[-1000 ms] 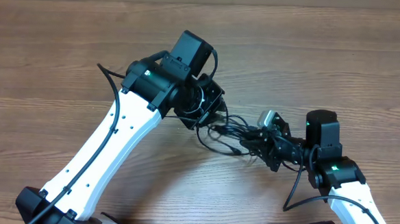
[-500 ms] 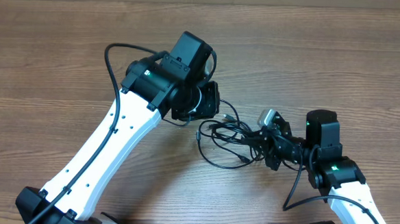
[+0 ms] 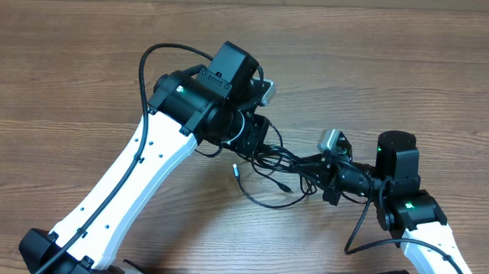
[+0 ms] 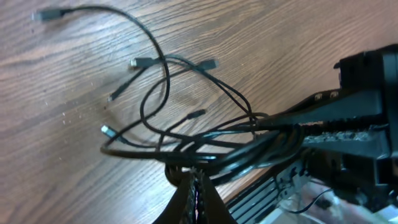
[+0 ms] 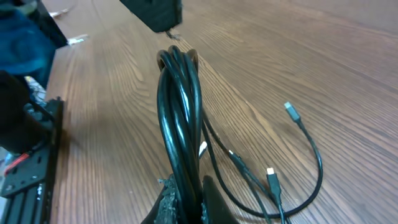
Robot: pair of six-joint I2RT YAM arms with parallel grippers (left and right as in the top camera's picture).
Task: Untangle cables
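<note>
A tangled bundle of thin black cables point(image 3: 287, 162) is gripped by the closed right hand only, beside the closed, empty left hand point(image 4: 194, 186), above the brown wooden surface point(image 3: 416, 70).

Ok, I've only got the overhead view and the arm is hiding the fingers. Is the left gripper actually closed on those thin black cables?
Observer: No. In the left wrist view the left gripper is shut, with a bunch of the thin black cables beside its fingertips, not between them.
Operator: And the right one?
Observer: The right wrist view shows the right gripper shut on the thick part of the same bundle, which runs straight from its fingers toward the other gripper.
Operator: Any ends free?
Observer: Several. The left wrist view shows small plug ends outside the right grip, spread over the brown wooden table, one of them a silver-tipped plug.
</note>
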